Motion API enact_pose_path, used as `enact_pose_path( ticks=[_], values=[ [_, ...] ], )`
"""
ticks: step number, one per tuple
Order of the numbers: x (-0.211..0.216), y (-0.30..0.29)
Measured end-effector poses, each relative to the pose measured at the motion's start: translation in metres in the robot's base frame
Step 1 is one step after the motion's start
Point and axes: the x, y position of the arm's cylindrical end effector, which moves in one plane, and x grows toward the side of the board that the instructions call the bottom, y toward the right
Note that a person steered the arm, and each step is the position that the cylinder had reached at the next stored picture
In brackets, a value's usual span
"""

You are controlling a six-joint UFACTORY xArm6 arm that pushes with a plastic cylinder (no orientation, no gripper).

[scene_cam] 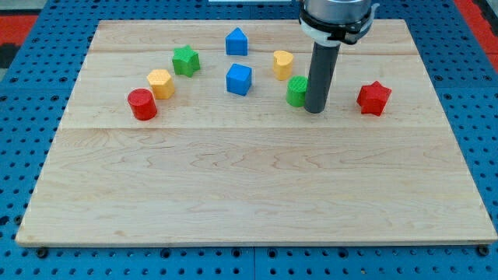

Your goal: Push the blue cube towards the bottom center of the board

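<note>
1. Blue cube sits upper-centre on board, free, nothing touching it.
2. My tip: bare rod, holds nothing, at cube's 3–4 o'clock, touching or just beside green block; probably needs to get to cube's 12 to push it down.
3. Blue house block at 12, yellow block at 2, green star at 10.
4. No writing readable.

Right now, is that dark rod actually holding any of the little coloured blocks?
Nothing is held. My tip only rests on the wooden board, right beside the small green block, which it partly hides; the blue cube lies apart, leftward.
</note>
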Motion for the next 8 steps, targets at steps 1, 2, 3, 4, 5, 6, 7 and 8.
enact_pose_path(
  ticks=[1,2,3,4,5,6,7,8],
  values=[
    [-0.027,-0.022],
    [-0.05,-0.06],
    [-0.071,-0.015],
    [-0.107,-0.003],
    [-0.135,-0.053],
    [-0.08,-0.107],
    [-0.043,-0.157],
    [-0.016,-0.162]
  ],
)
